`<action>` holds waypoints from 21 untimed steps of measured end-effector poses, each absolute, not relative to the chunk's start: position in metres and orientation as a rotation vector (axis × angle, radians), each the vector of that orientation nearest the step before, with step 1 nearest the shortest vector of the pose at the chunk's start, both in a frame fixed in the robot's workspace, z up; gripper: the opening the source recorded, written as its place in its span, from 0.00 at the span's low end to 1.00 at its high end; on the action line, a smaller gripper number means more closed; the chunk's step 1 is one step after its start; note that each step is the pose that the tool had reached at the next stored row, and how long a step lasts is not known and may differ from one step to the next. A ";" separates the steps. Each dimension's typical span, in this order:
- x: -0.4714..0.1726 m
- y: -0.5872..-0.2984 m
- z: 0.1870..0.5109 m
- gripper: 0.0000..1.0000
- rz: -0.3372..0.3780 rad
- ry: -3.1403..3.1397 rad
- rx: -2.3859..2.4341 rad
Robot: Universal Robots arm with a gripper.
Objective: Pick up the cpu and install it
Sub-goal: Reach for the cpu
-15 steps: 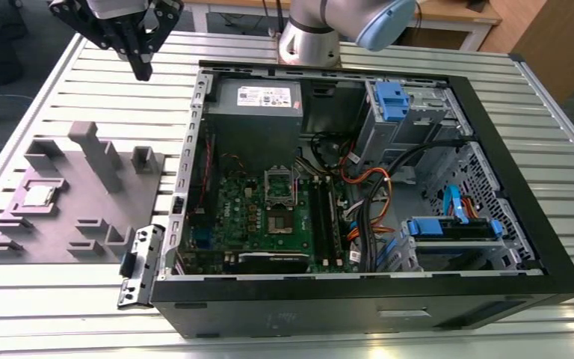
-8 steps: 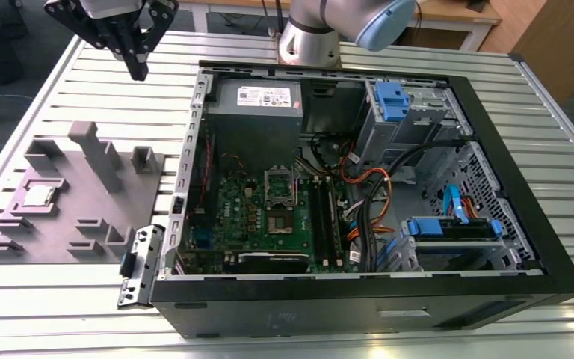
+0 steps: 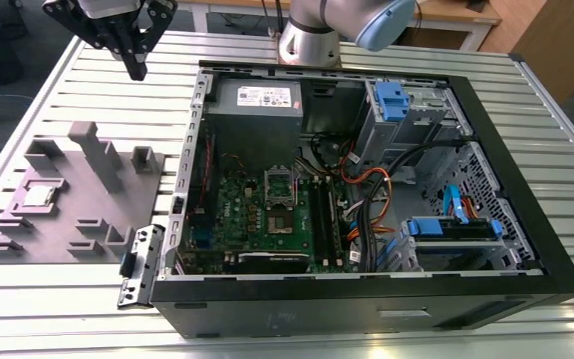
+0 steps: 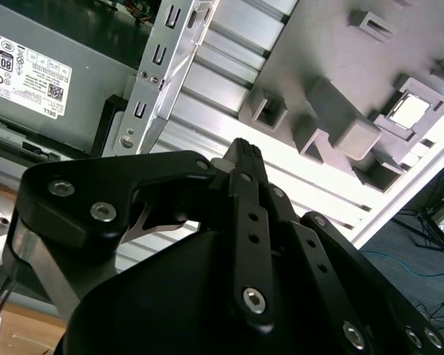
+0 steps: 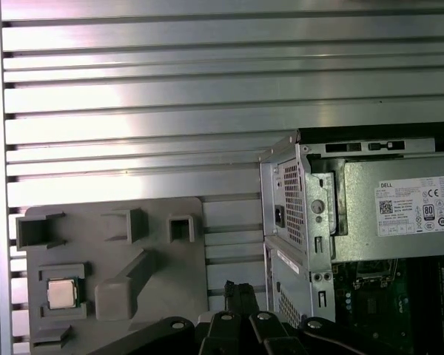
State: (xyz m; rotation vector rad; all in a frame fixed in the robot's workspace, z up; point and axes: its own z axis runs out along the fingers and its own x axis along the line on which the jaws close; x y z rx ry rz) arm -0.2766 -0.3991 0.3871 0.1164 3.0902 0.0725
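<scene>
Worktop [image 3: 68,97]: slatted aluminium surface, pale and ribbed, carrying everything listed below.

Computer case [image 3: 317,307]: black tower laid on its side, side panel off, interior exposed. It takes up the middle and the exterior view's right of the worktop.

Fixture plate [image 3: 137,198]: grey moulded plate with raised blocks and pockets, lying flat just beside the case on the exterior view's left.

Power supply [image 3: 257,105]: grey box with a white label, in the far corner of the case.

Circuit board [image 3: 257,224]: green, flat on the case floor, nearer the fixture side.

Tool [image 3: 135,71]: black, two-fingered, hanging above bare worktop beyond the fixture plate and beside the case's far corner. In both wrist views [image 4: 244,148] [image 5: 237,288] the fingertips meet with nothing between them.

Socket frame [image 3: 281,188]: shiny metal rectangle on the circuit board, no chip visible in it.

Cpu [image 3: 39,196]: small square chip with a silver-grey top, lying flat in a pocket of the fixture plate, well apart from the tool; seen in both wrist views [image 4: 407,112] [image 5: 61,293].

- Handling, as judged: light, stiff and thin.
- The metal top is smooth and likely slippery; the underside is delicate.
- Best taken across two opposite edges, level, with a gentle squeeze.
</scene>
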 end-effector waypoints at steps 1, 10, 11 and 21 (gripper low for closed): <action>-0.277 -0.399 0.387 0.11 0.073 3.090 0.116; -0.282 -0.399 0.387 0.11 0.073 3.090 0.116; -0.283 -0.399 0.387 0.11 0.073 3.090 0.116; -0.285 -0.399 0.387 0.11 0.073 3.090 0.117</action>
